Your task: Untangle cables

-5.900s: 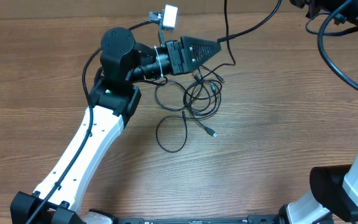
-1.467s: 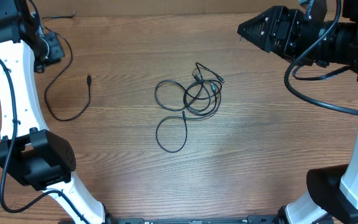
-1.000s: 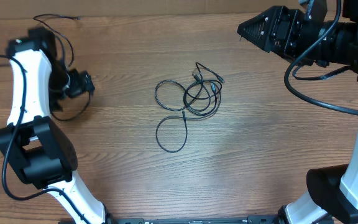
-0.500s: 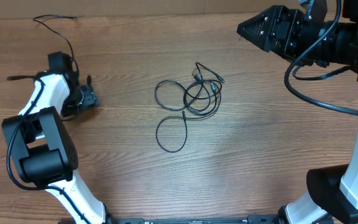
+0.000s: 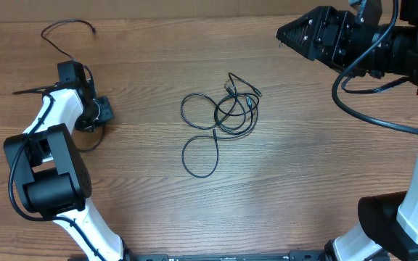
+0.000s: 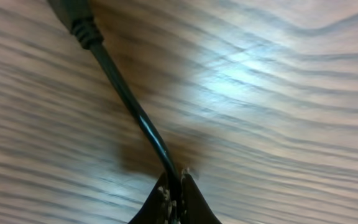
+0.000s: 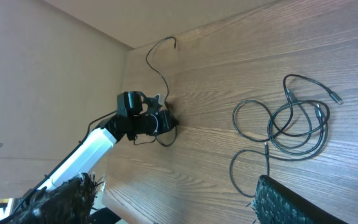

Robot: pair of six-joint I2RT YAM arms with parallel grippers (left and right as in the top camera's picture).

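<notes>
The left gripper (image 6: 174, 186) has swung out to the left side of the worktop (image 5: 325, 181) and closed on one separated cable (image 6: 126, 102), so note that the tangled cables (image 5: 227, 110) lie mid-worktop, nearer your open right gripper (image 5: 281, 32).

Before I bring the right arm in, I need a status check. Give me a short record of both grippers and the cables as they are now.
left gripper: shut, fingertips pinching the single cable just above the table, on its left side
single cable: thin black cord, its thicker moulded end at the upper left of the left wrist view
tangle: several crossing loops at table centre, apart from both grippers
right gripper: open, empty, held above the far right of the table
job state: not done, tangle loops overlap
</notes>
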